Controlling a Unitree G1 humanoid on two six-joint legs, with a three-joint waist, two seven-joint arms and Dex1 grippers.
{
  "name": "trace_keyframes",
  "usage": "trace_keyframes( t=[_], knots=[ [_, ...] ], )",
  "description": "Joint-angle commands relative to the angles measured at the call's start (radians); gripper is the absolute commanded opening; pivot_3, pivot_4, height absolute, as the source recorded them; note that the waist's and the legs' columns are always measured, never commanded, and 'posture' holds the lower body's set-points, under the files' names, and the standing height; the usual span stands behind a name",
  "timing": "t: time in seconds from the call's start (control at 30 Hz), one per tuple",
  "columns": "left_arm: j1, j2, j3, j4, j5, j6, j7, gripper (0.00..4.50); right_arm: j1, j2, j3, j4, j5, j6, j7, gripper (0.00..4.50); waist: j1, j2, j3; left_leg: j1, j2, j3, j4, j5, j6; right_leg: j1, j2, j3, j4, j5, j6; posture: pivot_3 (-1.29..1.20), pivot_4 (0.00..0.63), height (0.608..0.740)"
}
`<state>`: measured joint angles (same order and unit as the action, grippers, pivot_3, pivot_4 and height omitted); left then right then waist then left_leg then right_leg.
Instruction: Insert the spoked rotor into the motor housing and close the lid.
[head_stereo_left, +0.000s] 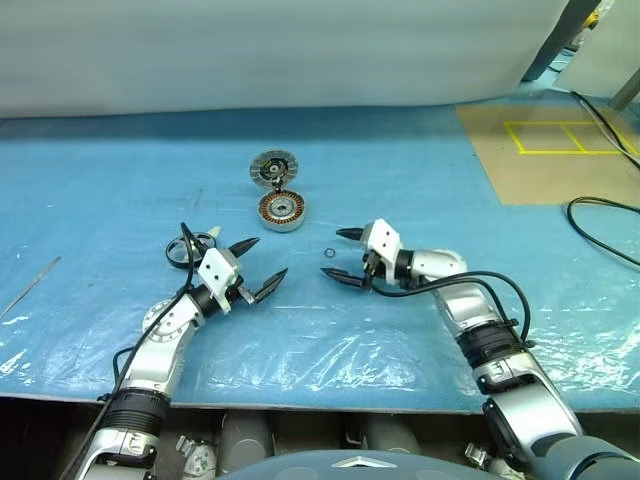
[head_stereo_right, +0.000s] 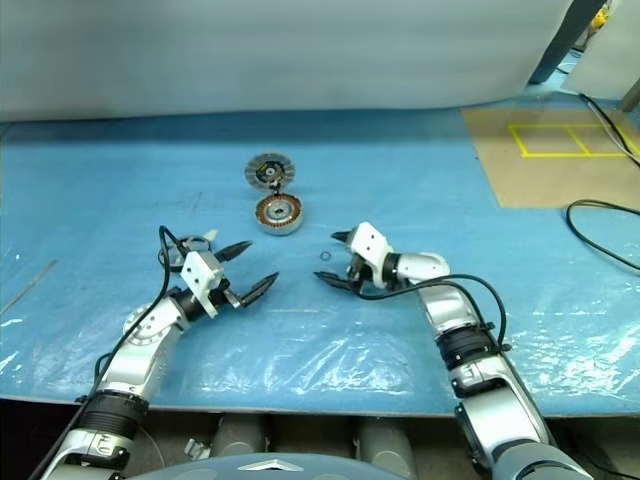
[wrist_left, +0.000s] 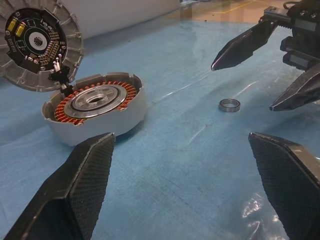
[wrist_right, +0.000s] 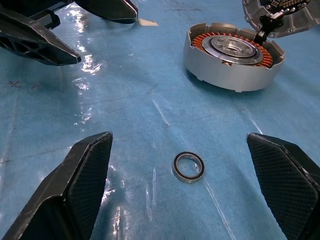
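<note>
Silver jointed arms, black cables, white wrist blocks, black pointed pincer (head_stereo_left: 257, 269) fingers

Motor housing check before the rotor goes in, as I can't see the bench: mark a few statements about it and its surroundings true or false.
1. The motor housing is closed. False: its copper windings are exposed and the lid stands open behind it.
2. A small metal ring lies on the blue sheet between the right gripper's fingers. True.
3. The left gripper holds the spoked rotor. False: it is open and empty; the rotor lies beside that arm.
4. The right gripper is open. True.
</note>
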<state>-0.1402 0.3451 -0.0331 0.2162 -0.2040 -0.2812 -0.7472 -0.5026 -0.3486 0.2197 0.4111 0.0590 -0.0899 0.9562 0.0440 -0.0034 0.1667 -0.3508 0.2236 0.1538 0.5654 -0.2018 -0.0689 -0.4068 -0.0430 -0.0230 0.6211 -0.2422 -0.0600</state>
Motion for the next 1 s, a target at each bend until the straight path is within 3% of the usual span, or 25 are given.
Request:
trace_keyframes(
  t=[0.03,1.0],
  knots=[
    [0.003,0.001,0.014,-0.022,0.003,-0.027,0.016,4.50,-0.021,0.009,0.004,0.006,0.001,-0.035,0.010,4.49,0.000,0.000,0.000,0.000,0.000,0.000,0.000,0.000,0.000,0.000,0.000,0.000,0.000,0.000,0.000,0.00,0.150,0.740],
    [0.010,0.012,0.015,-0.030,-0.014,-0.011,-0.002,4.50,0.047,0.002,-0.021,-0.087,0.022,0.016,-0.049,4.49,0.000,0.000,0.000,0.000,0.000,0.000,0.000,0.000,0.000,0.000,0.000,0.000,0.000,0.000,0.000,0.00,0.150,0.740]
  ],
)
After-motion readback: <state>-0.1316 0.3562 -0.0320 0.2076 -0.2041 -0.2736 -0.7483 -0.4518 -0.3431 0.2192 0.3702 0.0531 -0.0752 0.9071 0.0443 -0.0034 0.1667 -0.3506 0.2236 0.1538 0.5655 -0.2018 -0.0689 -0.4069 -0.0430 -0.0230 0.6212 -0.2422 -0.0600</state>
